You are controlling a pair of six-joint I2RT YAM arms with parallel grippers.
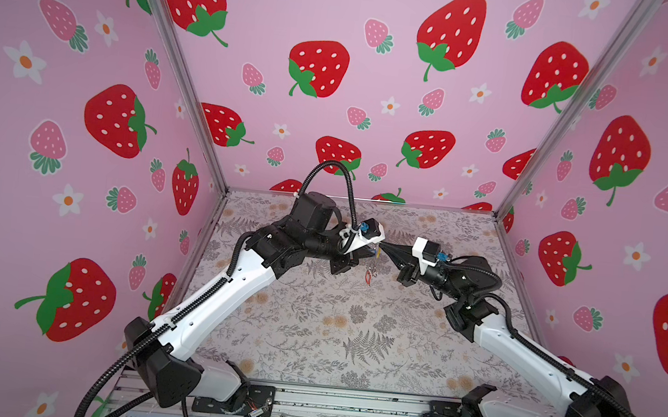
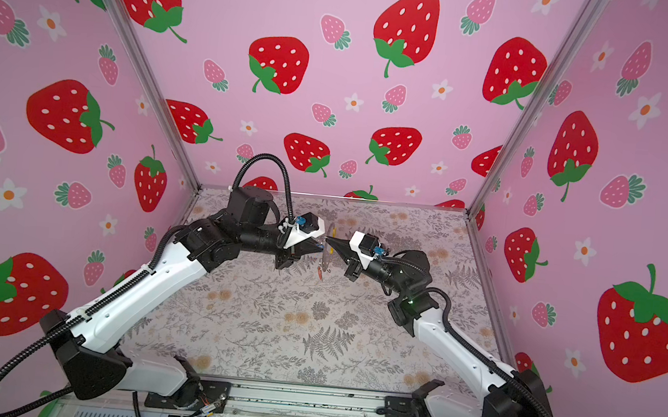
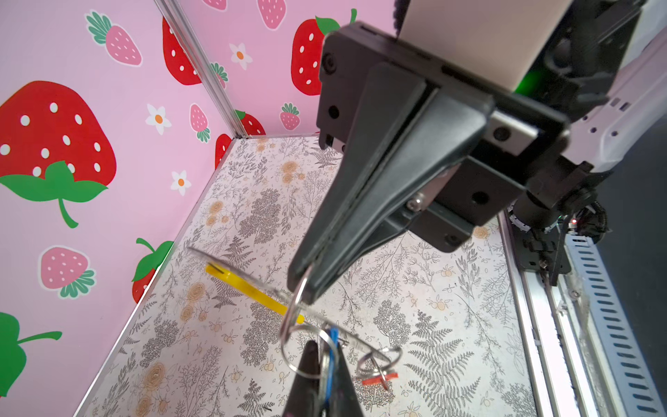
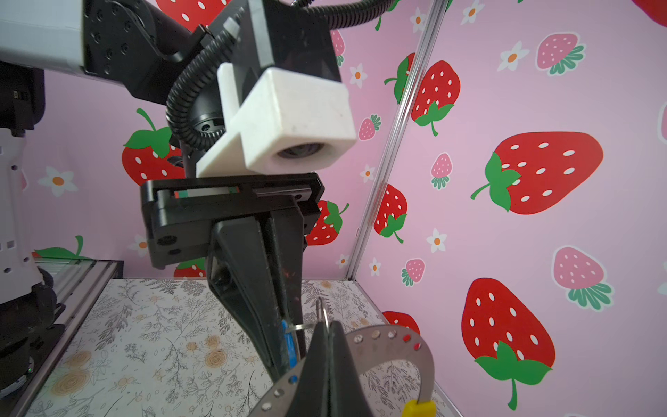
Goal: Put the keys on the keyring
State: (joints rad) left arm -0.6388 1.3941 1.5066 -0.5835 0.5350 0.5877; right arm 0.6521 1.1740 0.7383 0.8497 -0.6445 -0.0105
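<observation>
Both grippers meet tip to tip above the back middle of the table. My right gripper (image 4: 329, 325) is shut on a small wire ring beside the keyring (image 4: 393, 341), a thin grey hoop with holes and a yellow segment (image 3: 249, 287). The small wire ring pokes out between its tips. My left gripper (image 3: 325, 344) is shut on the blue tag (image 3: 332, 355) of one key, right against the hoop. The red-tagged key (image 3: 379, 378) hangs from the hoop by its own small ring, and shows in both top views (image 1: 369, 277) (image 2: 320, 274). The keys' metal blades are hard to make out.
The floral table (image 1: 354, 328) is enclosed by pink strawberry walls (image 1: 356, 94) at the back and on both sides. A metal rail (image 1: 347, 403) with the arm bases runs along the front edge. Both arms reach inward from the front corners.
</observation>
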